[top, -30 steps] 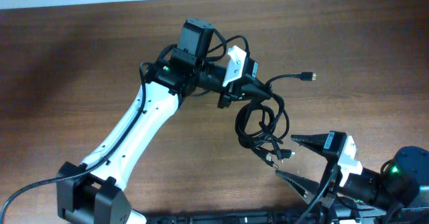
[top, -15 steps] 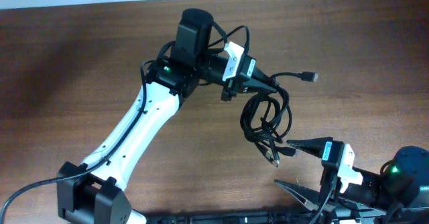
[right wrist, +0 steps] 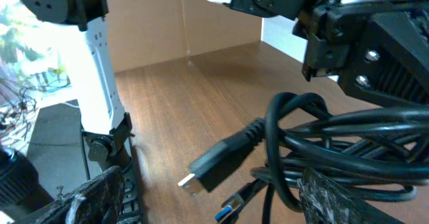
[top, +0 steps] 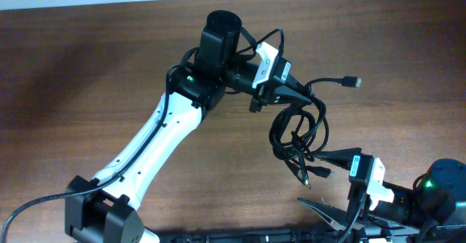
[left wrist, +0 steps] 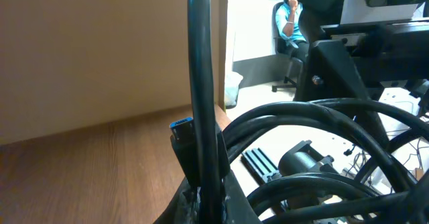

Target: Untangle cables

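Observation:
The cables (top: 294, 154) are a bunch of thin black cords looped together, hanging from my left gripper (top: 295, 95), which is shut on their upper strands. One strand runs right to a small plug (top: 352, 81). In the left wrist view a cord (left wrist: 201, 83) rises straight out of the shut left gripper (left wrist: 209, 200), beside a blue-tipped plug (left wrist: 181, 125). My right gripper (top: 328, 185) stands open low at the right. The bunch's lower plug ends (right wrist: 224, 158) hang between its fingers (right wrist: 100, 197), and neither finger touches them.
The wooden table (top: 87, 68) spreads out to the left and behind. The left arm's white link (top: 156, 145) slants down to its black base (top: 98, 214) at the front left. The right arm's base (top: 444, 185) sits at the front right corner.
My left gripper has carried the cable bunch to the right and slightly up. The right gripper's jaws have spread a little wider, with the plug ends now between them.

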Motion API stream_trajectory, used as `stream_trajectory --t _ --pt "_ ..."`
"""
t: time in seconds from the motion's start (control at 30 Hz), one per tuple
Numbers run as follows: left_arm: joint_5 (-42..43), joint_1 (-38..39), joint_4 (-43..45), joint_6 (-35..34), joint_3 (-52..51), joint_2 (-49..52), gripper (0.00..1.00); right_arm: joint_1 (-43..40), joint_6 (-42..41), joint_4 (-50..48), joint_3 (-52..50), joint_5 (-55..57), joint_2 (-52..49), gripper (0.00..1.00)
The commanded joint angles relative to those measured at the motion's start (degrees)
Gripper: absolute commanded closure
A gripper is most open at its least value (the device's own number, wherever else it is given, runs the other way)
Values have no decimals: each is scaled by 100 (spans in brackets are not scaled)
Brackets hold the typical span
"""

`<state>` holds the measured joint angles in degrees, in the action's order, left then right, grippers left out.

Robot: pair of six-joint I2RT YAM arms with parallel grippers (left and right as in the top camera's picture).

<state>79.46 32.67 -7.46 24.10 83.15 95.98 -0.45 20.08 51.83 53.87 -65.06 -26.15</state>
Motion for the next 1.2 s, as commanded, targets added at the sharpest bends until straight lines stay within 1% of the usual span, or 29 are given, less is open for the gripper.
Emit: stream_trajectory --t 0.0,0.07,0.13,0.17,0.2,0.23,0.33,0.37,0.4,0.47,0.5,0.53,0.57,0.6,0.63,0.73,0.77,0.8,0.93,1.0,1.07,1.1,1.17 --pt "22 -7 15 -157 111 -199 100 -33 223 -17 90 -219 11 20" --pt "24 -7 15 -157 111 -199 100 -33 221 -17 90 -175 11 34" --pt "24 -7 13 -157 111 -199 100 -33 219 -17 90 -120 11 59" --pt "24 -7 13 -157 111 -199 100 -33 216 -15 90 -15 11 79" --pt "24 -7 13 -157 111 -199 100 -33 192 -15 90 94 11 92" --pt "24 -7 15 -157 111 -199 100 -33 192 -11 90 201 11 96" --pt "24 -7 13 -160 111 -199 100 -33 197 -17 90 214 11 96" --pt "22 -7 11 -160 111 -199 100 -33 197 -15 90 212 11 96" --pt "24 -7 11 -160 111 -199 100 -33 195 -15 90 212 11 92" --pt "22 -7 11 -157 111 -199 100 -33 195 -13 90 208 11 71" --pt "22 -7 13 -157 111 -199 100 -33 195 -11 90 195 11 54" --pt "22 -7 13 -157 111 -199 100 -33 197 -9 90 140 11 41" --pt "20 -9 13 -157 111 -199 100 -33 197 -11 90 70 11 36" --pt "17 -9 17 -155 111 -199 100 -33 199 -9 90 -22 11 26" --pt "15 -9 22 -153 111 -199 100 -33 199 -9 90 -81 11 22" --pt "15 -9 74 -155 111 -199 100 -33 199 -9 90 -190 11 15" --pt "-4 -7 103 -157 111 -199 100 -31 199 -11 90 -264 11 10" --pt "-116 0 105 -157 111 -199 100 -31 201 -11 90 -358 11 8" --pt "-299 87 175 -184 111 -199 100 -33 201 -11 90 -369 11 8" --pt "-326 136 337 -339 111 -199 100 -33 199 -11 90 -330 11 8" --pt "-654 186 450 -656 111 -199 100 -33 199 -11 90 -330 11 8" --pt "-820 216 446 -697 111 -199 100 -33 199 -9 90 -328 11 8" --pt "-833 258 442 -708 111 -199 100 -33 199 -9 90 -321 11 8"
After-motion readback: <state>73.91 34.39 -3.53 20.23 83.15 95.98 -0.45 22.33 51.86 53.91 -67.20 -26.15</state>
